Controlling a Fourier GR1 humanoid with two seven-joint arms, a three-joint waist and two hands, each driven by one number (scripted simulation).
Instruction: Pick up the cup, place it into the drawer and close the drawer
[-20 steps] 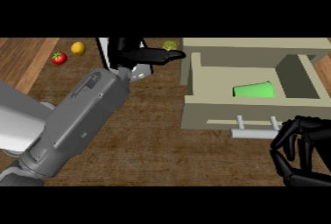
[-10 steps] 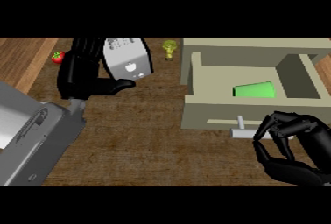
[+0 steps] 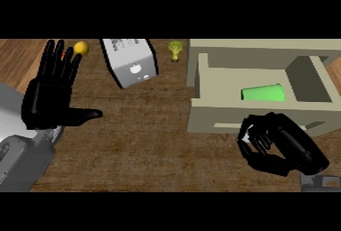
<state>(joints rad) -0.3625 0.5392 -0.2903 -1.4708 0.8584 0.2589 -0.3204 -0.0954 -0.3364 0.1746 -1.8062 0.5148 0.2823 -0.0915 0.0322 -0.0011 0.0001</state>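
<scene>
Curled around the white handle just before the open drawer (image 3: 256,119) front, right hand (image 3: 279,146) nearer than the open left hand (image 3: 50,92), green cup (image 3: 264,93) lying inside beyond it.

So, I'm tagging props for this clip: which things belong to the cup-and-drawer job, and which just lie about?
Job: green cup, lying inside the open drawer; right hand at the drawer's front.

Lying about: toaster, lemon, small green item; left hand moving back, open.

Black hands (image 3: 50,97), grey forearms (image 3: 20,149)
</scene>
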